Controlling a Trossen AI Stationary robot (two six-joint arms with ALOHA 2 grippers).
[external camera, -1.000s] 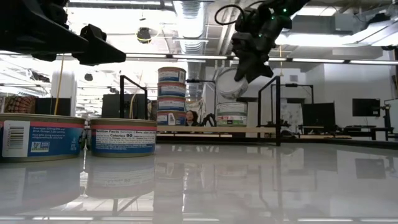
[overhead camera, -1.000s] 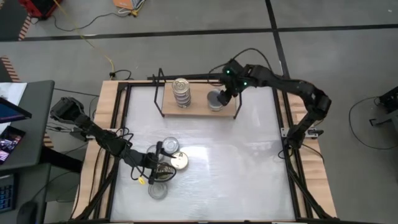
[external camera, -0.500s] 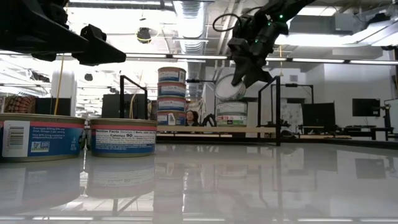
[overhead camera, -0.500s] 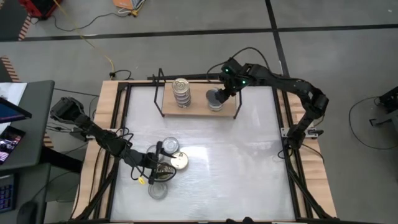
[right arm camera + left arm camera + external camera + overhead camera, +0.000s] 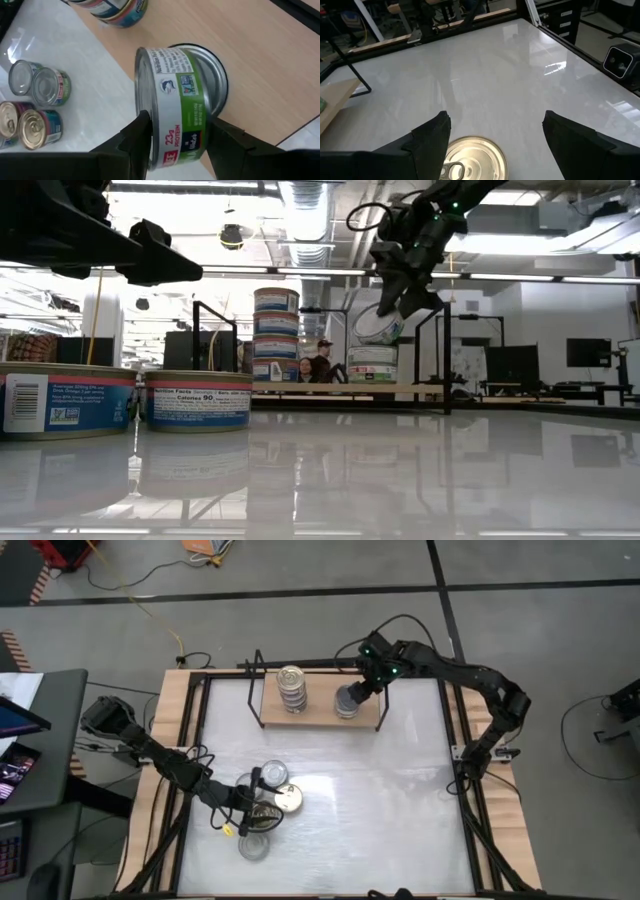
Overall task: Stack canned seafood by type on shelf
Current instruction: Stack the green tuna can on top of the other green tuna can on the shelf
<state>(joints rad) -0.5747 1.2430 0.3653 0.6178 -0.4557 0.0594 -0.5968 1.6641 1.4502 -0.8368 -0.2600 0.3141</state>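
Right pincer (image 5: 175, 137) on green-labelled tin (image 5: 172, 107)

held tin (image 5: 176, 117): green and white label, red strip at one end, silver rim
shelf (image 5: 280, 65): light wood
stacked tins (image 5: 276, 335): white bands, blue and red stripes
tabletop (image 5: 485, 75): glossy white
tin lid (image 5: 472, 159): gold

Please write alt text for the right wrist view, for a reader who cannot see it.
The right gripper holds a tilted green-labelled round tin between its dark fingers, above another tin on the light wooden shelf. Four more tins stand on the white table.
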